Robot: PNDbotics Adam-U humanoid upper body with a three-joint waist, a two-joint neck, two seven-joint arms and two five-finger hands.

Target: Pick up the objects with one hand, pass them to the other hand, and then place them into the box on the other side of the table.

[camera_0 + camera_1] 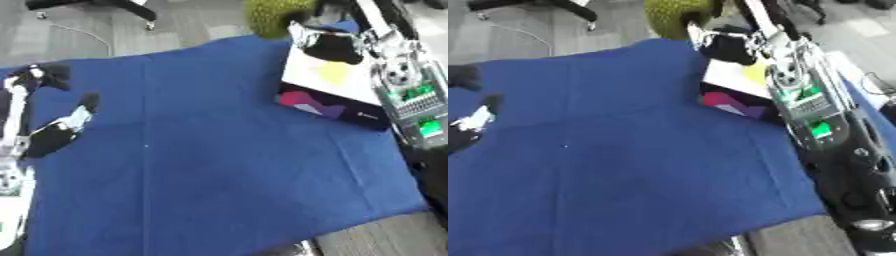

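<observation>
A box (350,91) with a white top and a dark, pink-patterned side stands at the far right of the blue-covered table (219,165). Something yellow (332,73) is on top of it. My right hand (337,47), black, hangs over the box's far end, just above the yellow thing; its arm (411,95) runs along the box's right side. My left hand (52,137) is open at the table's left edge, fingers (83,112) pointing up and away, holding nothing. The dark shape (52,75) beyond, at the far left corner, is its other finger.
My right hand holds a fuzzy green-yellow object (276,15) up by the box's far end. A chair base (114,7) and a cable (87,35) are on the grey floor behind. The table's near edge runs diagonally at lower right (350,227).
</observation>
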